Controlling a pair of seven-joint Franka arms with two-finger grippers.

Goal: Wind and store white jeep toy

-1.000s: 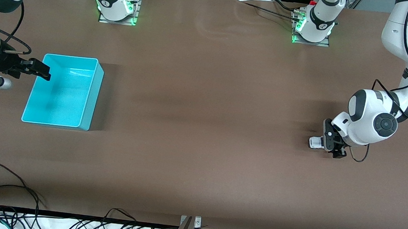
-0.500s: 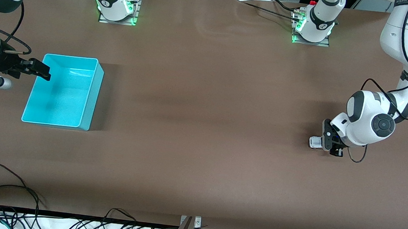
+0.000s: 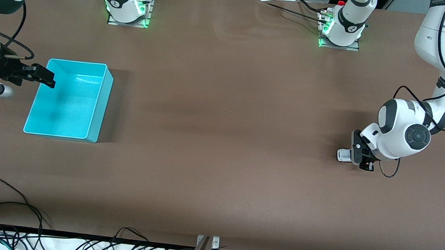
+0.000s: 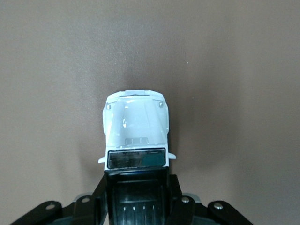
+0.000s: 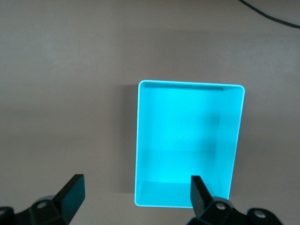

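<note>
Cables (image 3: 2, 206) trail along the table edge nearest the front camera, at the right arm's end. Above them in that view you have the right gripper (image 3: 45, 77) hanging over the rim of the turquoise bin (image 3: 99, 102); its fingers (image 5: 70, 194) are spread wide apart with nothing between them, and in the right wrist view you look straight down into the bin (image 5: 187, 140), whose floor is bare. That arm is waiting.

The brown table (image 3: 223, 121) runs bare across the middle, with the two arm bases standing at its edge farthest from the front camera.

At the left arm's end you find the white jeep toy (image 3: 344, 155) standing on its wheels on the table. Your left gripper (image 3: 359, 155) is down at table level and clamped onto the black rear section of the jeep. In the left wrist view the two fingers (image 4: 104, 187) press in from either side of that dark rear part, while the white jeep toy (image 4: 136, 126) points its bonnet and windscreen away from the gripper (image 4: 137, 192), clear of it. The wheels appear to rest on the tabletop. The jeep lies well apart from the bin, with nearly half the length of the table between them.
</note>
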